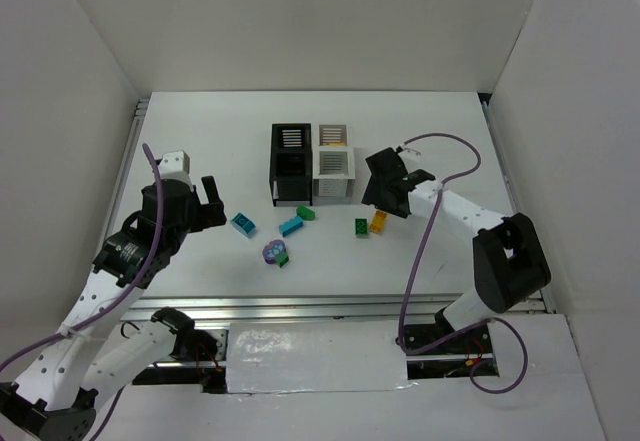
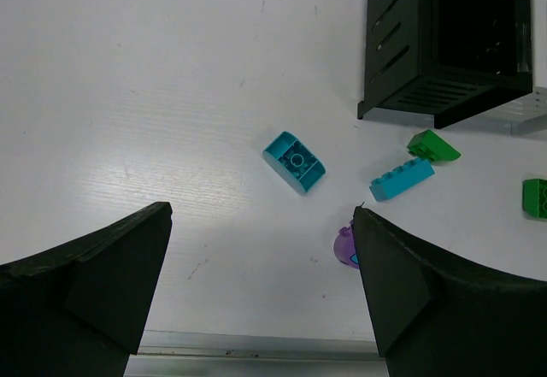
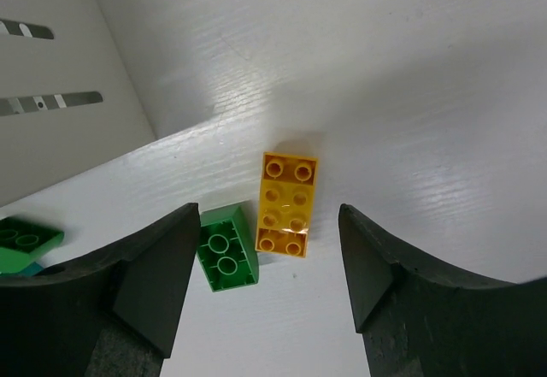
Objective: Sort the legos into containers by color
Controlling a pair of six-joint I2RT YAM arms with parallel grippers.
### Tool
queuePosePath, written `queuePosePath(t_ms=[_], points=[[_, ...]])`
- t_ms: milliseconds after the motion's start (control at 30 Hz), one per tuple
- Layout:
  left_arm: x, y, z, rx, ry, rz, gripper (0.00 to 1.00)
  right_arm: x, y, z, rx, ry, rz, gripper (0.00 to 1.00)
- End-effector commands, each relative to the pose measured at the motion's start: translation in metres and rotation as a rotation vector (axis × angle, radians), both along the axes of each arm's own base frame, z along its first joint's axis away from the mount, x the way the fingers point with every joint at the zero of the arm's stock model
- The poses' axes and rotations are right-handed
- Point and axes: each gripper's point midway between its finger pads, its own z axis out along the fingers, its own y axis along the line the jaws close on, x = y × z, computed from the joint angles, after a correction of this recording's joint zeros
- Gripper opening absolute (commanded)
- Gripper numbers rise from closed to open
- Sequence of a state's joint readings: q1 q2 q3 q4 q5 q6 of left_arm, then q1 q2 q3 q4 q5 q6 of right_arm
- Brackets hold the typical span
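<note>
right gripper (image 3: pixel 267 216) | my jaws parted, empty | orange lego (image 3: pixel 286 204) directly below between them, long axis crossing my closing line

Bright, even light is falling from above, leaving only short soft shadows on the white worktop (image 1: pixel 200 141). In the right wrist view glare is streaking the surface above the yellow brick (image 3: pixel 286 204), and the near fingers (image 3: pixel 145 291) are blurring.
</note>
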State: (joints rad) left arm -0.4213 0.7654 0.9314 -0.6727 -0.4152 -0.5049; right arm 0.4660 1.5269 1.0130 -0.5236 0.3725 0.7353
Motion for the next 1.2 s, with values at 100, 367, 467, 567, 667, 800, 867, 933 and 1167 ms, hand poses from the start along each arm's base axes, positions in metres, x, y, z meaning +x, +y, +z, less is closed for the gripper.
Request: queuePosePath(t_ms=[100,367,467,567,667,800,867,933,1167], points=[[0.004,0.000,0.015,-0.025,-0.043,0.017,0.99,0.007,0.007,-0.020,0.031,0.054,-0.015,0.72],[0.004,-0.001,0.016,-0.028,-0.048,0.008,1.00,-0.005,-0.001,-0.044,0.038,0.133,-0.021,0.62],[0.003,-0.001,0.017,-0.030,-0.049,0.006,0.99,-0.010,-0.005,-0.054,0.036,0.162,-0.034,0.57],[0.002,0.001,0.018,-0.031,-0.054,0.012,1.00,-0.010,-0.011,-0.053,0.039,0.182,-0.034,0.56],[0.002,-0.001,0.019,-0.036,-0.058,0.003,0.99,-0.012,-0.014,-0.056,0.016,0.231,-0.021,0.56],[0.001,-0.001,0.019,-0.036,-0.059,-0.001,0.99,-0.012,-0.015,-0.058,0.017,0.249,-0.016,0.48],[0.001,0.000,0.020,-0.035,-0.061,0.003,0.99,-0.012,-0.014,-0.058,0.017,0.258,-0.007,0.45],[0.002,-0.001,0.020,-0.037,-0.062,0.001,0.99,-0.012,-0.014,-0.059,0.015,0.281,0.009,0.44],[0.001,-0.001,0.020,-0.033,-0.062,-0.003,1.00,-0.007,-0.021,-0.043,0.047,0.192,-0.043,0.00]])
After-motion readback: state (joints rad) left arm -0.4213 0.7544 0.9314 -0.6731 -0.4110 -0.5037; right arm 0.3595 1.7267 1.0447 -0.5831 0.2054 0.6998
